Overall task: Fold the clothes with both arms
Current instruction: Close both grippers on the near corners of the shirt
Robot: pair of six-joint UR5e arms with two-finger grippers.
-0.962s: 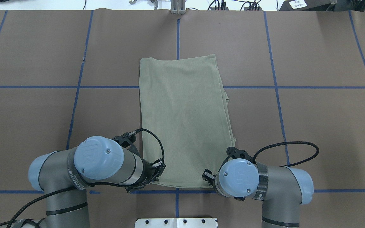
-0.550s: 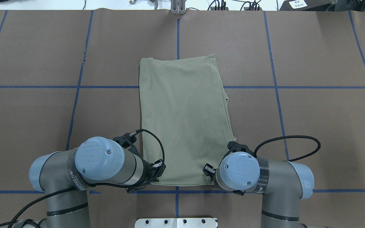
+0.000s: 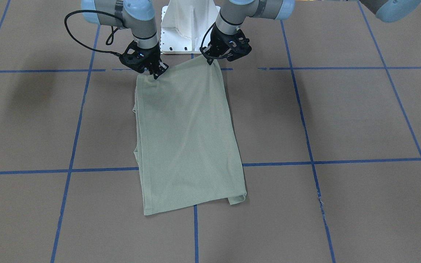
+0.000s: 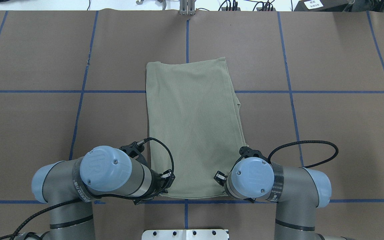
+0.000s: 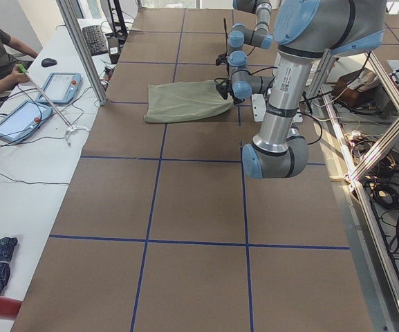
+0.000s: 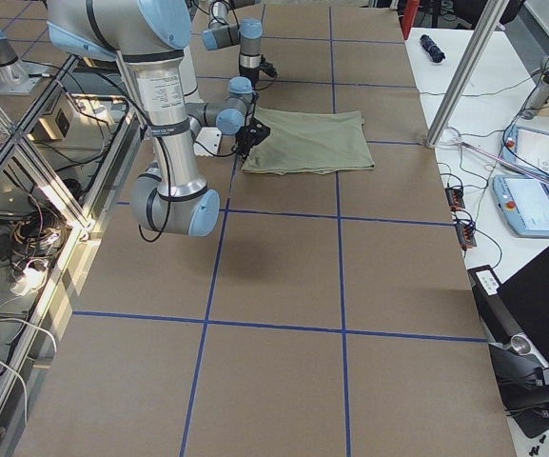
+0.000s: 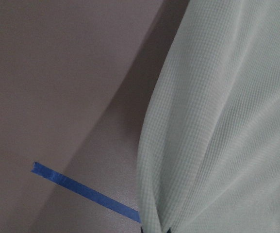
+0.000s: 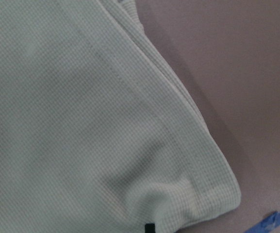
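Green shirt (image 4: 192,126) lies folded in a long strip at the centre of the table (image 4: 328,133), with both grippers clamped on its near corners.
Seen from overhead, the shirt runs from 12 to 6 o'clock, flat, with extra layers peeping out along its 3 o'clock edge. The left gripper (image 3: 210,60) pinches the 7 o'clock corner and the right gripper (image 3: 156,74) the 5 o'clock corner; the cloth puckers at each grip. Blue tape lines (image 4: 312,91) cross the brown table, and a white pedestal (image 3: 188,25) stands at 6 o'clock, near the shirt's end.
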